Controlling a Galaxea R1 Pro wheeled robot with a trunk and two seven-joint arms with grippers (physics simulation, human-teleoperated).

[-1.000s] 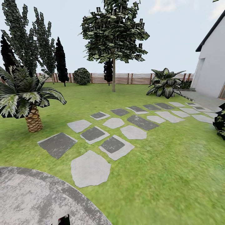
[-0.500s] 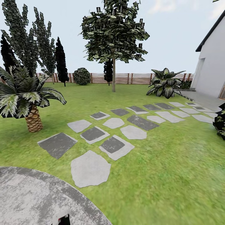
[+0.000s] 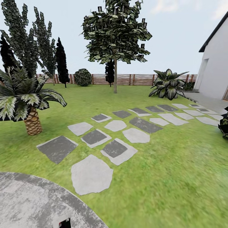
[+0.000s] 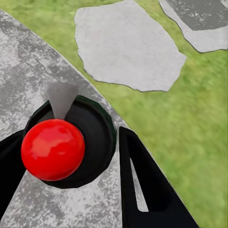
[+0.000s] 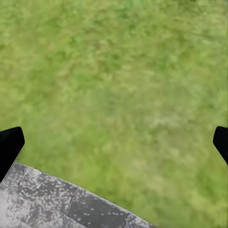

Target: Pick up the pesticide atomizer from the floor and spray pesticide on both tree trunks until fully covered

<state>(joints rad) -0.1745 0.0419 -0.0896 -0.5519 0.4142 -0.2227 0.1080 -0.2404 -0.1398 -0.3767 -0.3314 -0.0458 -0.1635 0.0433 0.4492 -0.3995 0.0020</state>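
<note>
**Robot at the edge of the lawn, pesticide atomizer in the left gripper, right gripper empty**

Head view: a green grass lawn (image 3: 177,177) runs back to a brown fence of horizontal wooden slats (image 3: 139,79). A tall tree with a blocky mid-green canopy (image 3: 115,31) stands near the fence on a thin, straight, bare grey-brown trunk (image 3: 115,77). A path of flat light and dark grey stepping stones (image 3: 91,174) crosses the grass towards a white house wall (image 3: 215,72) on the right. A short palm with a scaly brown trunk (image 3: 33,122) stands at the left, and a curved grey mottled stone paving (image 3: 28,202) lies in the near left corner.

Left wrist view: the left gripper (image 4: 71,185) hangs over the paving edge, its black fingers (image 4: 147,190) holding the pesticide atomizer. Between them show a glossy red ball (image 4: 52,149) and a black round ring (image 4: 99,137) around it.

Right wrist view: the right gripper (image 5: 114,142) has its black fingers (image 5: 9,147) wide apart at the picture's edges, empty, above grass and the paving rim.
</note>
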